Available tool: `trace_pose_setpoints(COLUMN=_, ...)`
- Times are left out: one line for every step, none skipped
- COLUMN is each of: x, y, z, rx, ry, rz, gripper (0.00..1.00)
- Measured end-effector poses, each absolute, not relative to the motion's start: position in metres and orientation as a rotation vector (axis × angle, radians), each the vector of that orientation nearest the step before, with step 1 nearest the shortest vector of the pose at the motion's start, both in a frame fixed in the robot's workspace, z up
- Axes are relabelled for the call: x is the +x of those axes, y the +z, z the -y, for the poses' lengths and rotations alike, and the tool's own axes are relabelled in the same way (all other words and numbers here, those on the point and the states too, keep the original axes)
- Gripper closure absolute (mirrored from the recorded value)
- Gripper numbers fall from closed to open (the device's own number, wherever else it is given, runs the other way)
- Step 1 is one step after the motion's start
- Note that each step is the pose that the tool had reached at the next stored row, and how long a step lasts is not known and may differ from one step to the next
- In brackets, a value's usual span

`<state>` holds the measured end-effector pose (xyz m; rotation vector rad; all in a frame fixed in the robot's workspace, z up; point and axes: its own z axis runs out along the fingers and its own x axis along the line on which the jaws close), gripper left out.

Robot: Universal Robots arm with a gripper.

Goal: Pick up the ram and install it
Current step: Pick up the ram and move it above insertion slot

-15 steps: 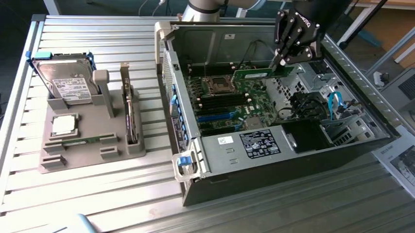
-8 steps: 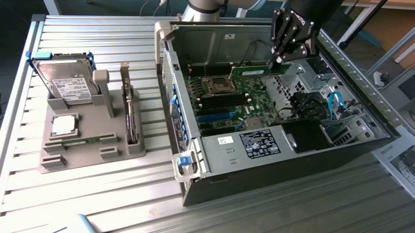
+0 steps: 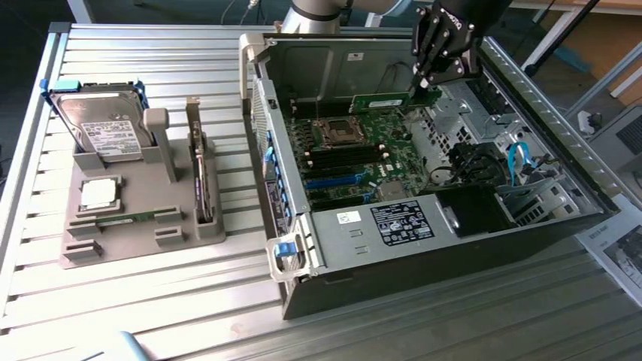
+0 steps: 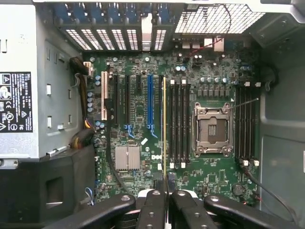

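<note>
The ram (image 3: 386, 100) is a thin green stick, and my gripper (image 3: 429, 89) is shut on one end of it. It hangs level inside the open computer case (image 3: 301, 248), above the far part of the motherboard (image 3: 351, 154). In the wrist view the ram (image 4: 164, 124) shows edge-on as a narrow line running out from my gripper (image 4: 166, 191). It lies along the black memory slots (image 4: 177, 124) beside the processor socket (image 4: 211, 130). I cannot tell whether it touches a slot.
A grey holder (image 3: 120, 244) on the slatted table at the exterior view's left carries a hard drive (image 3: 101, 124), a silver processor chip (image 3: 98, 193) and an upright expansion card (image 3: 201, 173). The power supply (image 3: 401, 222) and cables (image 3: 516, 162) crowd the case's near side.
</note>
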<state>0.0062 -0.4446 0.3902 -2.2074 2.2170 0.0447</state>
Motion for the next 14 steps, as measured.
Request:
trace_pose_setpoints(x=0.006, y=0.390, z=0.445, rx=-2.207, ry=0.045, rz=-2.217, gripper=0.88)
trace_pose_setpoints(x=0.006, y=0.390, z=0.445, rx=-2.207, ry=0.045, rz=-2.217, gripper=0.88)
trace_pose_setpoints(x=0.006, y=0.388, z=0.445, rx=-2.207, ry=0.045, rz=-2.217, gripper=0.88)
trace_pose_setpoints(x=0.006, y=0.385, z=0.445, rx=-2.207, ry=0.045, rz=-2.217, gripper=0.88)
trace_pose_setpoints(x=0.006, y=0.383, z=0.445, rx=-2.207, ry=0.044, rz=-2.217, gripper=0.88)
trace_pose_setpoints(x=0.006, y=0.382, z=0.445, rx=-2.207, ry=0.044, rz=-2.217, gripper=0.88)
trace_pose_setpoints(x=0.006, y=0.381, z=0.445, rx=-2.207, ry=0.044, rz=-2.217, gripper=0.88)
trace_pose_setpoints(x=0.006, y=0.380, z=0.445, rx=-2.207, ry=0.044, rz=-2.217, gripper=0.88)
trace_pose_setpoints(x=0.006, y=0.379, z=0.445, rx=-2.207, ry=0.044, rz=-2.217, gripper=0.88)
trace_pose_setpoints(x=0.006, y=0.379, z=0.445, rx=-2.207, ry=0.044, rz=-2.217, gripper=0.88)
trace_pose_setpoints(x=0.006, y=0.379, z=0.445, rx=-2.207, ry=0.044, rz=-2.217, gripper=0.88)
trace_pose_setpoints(x=0.006, y=0.379, z=0.445, rx=-2.207, ry=0.044, rz=-2.217, gripper=0.88)
trace_pose_setpoints(x=0.006, y=0.379, z=0.444, rx=-2.207, ry=0.044, rz=-2.217, gripper=0.88)
trace_pose_setpoints(x=0.006, y=0.379, z=0.444, rx=-2.207, ry=0.044, rz=-2.217, gripper=0.88)
